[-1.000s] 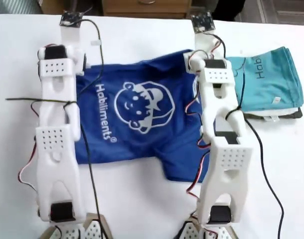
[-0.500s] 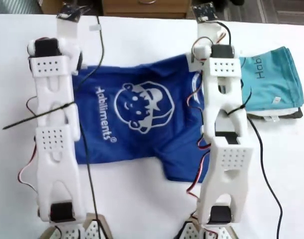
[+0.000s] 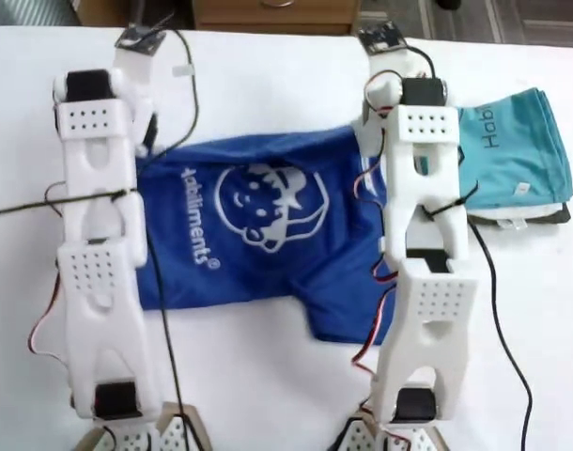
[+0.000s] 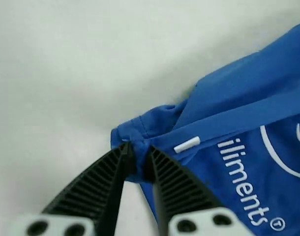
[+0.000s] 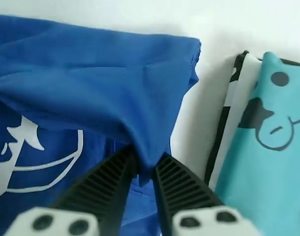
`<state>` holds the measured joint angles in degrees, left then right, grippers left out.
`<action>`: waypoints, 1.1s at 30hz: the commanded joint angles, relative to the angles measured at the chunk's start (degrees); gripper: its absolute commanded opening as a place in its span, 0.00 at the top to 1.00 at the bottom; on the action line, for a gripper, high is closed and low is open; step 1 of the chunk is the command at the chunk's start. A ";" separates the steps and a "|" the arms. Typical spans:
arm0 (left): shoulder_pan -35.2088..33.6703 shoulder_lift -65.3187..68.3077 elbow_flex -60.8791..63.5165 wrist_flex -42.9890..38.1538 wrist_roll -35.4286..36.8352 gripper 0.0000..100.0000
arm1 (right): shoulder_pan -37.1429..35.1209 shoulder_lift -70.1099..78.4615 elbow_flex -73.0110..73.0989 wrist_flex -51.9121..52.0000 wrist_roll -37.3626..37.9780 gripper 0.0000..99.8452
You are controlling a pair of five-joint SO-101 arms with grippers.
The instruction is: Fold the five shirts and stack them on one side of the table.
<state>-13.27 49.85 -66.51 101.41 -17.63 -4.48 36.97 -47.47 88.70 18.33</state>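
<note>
While both arms stretch out toward the table's far edge, the blue shirt point(image 3: 258, 235) lies print-up across the middle of the table point(image 3: 268, 376), btwn the two arms. Its long axis runs left-to-right, parallel w/ the far edge. One sleeve point(image 3: 348, 319) pokes toward the near edge, close by the right arm's base. The white print point(image 3: 268, 202) sits roughly mid-shirt, its lettering on the left arm's side.

Left gripper point(image 4: 137, 152): jaws narrow, pinching the bunched hem at the shirt's far-left corner, w/ bare table just beyond. Right gripper point(image 5: 146, 164): also nearly closed, biting a fold of blue fabric at the far-right corner, cloth gathering up into the jaws.

Over at the right side of the table, toward the far edge, a folded teal shirt point(image 3: 512, 155) tops a stack. A white layer point(image 3: 512, 214) and a dark layer point(image 3: 559, 214) peek out underneath. The stack sits just beside the blue shirt's right end, not touching; in the right wrist view a strip of table shows btwn them.
</note>
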 commanded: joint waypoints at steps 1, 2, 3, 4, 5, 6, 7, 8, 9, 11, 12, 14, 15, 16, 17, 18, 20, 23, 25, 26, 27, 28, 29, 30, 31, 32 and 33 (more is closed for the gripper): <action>-0.62 -9.49 6.55 0.88 -0.35 0.97 | 1.01 -6.55 -2.55 2.42 0.88 0.98; -0.62 -10.81 8.04 0.88 -0.35 0.97 | 1.01 -6.81 -2.55 3.03 0.88 0.98; -0.62 -12.13 9.45 0.88 -0.35 0.97 | 1.01 -6.99 -2.55 3.30 0.88 0.98; -0.62 -13.27 10.59 0.88 -0.35 0.97 | 1.01 -7.25 -2.55 3.47 0.88 0.98; -0.62 -14.33 11.56 0.88 -0.35 0.97 | 1.01 -7.25 -2.55 3.56 0.88 0.98; -0.62 -15.38 12.53 0.88 -0.35 0.97 | 1.01 -7.34 -2.55 3.65 0.88 0.98; -0.62 -16.35 13.58 0.88 -0.35 0.97 | 1.01 -7.34 -2.55 3.74 0.88 0.98; -0.62 -17.41 14.64 0.88 -0.26 0.97 | 1.01 -7.34 -2.55 3.82 0.88 0.98; -0.62 -18.46 15.78 0.88 -0.26 0.97 | 1.01 -7.34 -2.55 4.18 0.79 0.98; -0.62 -20.57 18.24 0.88 -0.26 0.97 | 1.01 -7.78 -2.64 5.14 0.79 0.98; -0.62 -21.71 19.47 0.88 -0.26 0.97 | 1.01 -8.31 -2.64 5.67 0.79 0.98; -0.62 -23.65 21.93 0.44 -0.26 0.97 | 1.01 -9.71 -2.55 6.02 0.70 0.98; -0.62 -24.70 23.43 -0.09 -0.26 0.97 | 1.01 -10.59 -2.55 6.11 0.70 0.98; -0.62 -25.67 24.92 -0.62 -0.26 0.97 | 0.92 -11.47 -2.37 6.37 0.70 0.98; -0.62 -26.73 26.59 -1.23 -0.26 0.97 | 0.84 -12.44 -1.76 6.64 0.70 0.98; -0.62 -27.78 28.35 -1.85 -0.26 0.97 | 0.66 -13.49 -0.79 6.73 0.70 0.98; -0.62 -30.07 32.31 -3.52 -0.09 0.97 | 0.48 -15.69 2.37 6.37 0.70 0.98; -0.62 -34.46 38.90 -6.42 1.05 0.97 | 0.84 -19.91 9.14 3.21 0.70 0.98; -0.62 -37.98 43.56 -8.09 1.23 0.97 | 0.92 -23.43 15.03 0.40 0.88 0.98; -0.62 -39.74 46.02 -9.05 1.23 0.97 | 0.92 -25.36 18.46 -1.01 0.97 0.98; -0.62 -41.49 48.40 -10.02 1.14 0.97 | 0.92 -27.47 22.33 -2.68 0.97 0.98; -0.62 -43.16 50.95 -10.90 1.05 0.97 | 0.92 -29.76 26.20 -4.62 0.97 0.98; -0.62 -44.84 53.58 -11.78 0.97 0.97 | 0.92 -32.04 30.42 -6.73 0.97 0.98; -0.62 -46.42 56.22 -12.48 0.88 0.97 | 0.92 -34.51 34.73 -8.92 1.05 0.98; -0.62 -48.00 58.59 -13.19 0.88 0.97 | 0.92 -36.88 39.03 -10.86 1.05 0.98; -0.62 -49.49 60.97 -13.80 0.88 0.97 | 0.92 -39.34 43.25 -12.88 1.14 0.98; -0.62 -50.90 62.99 -14.42 0.88 0.97 | 0.92 -41.63 47.21 -14.46 1.14 0.98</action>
<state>-13.27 5.36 -8.13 89.01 -16.84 -3.96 4.53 -10.37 79.38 18.86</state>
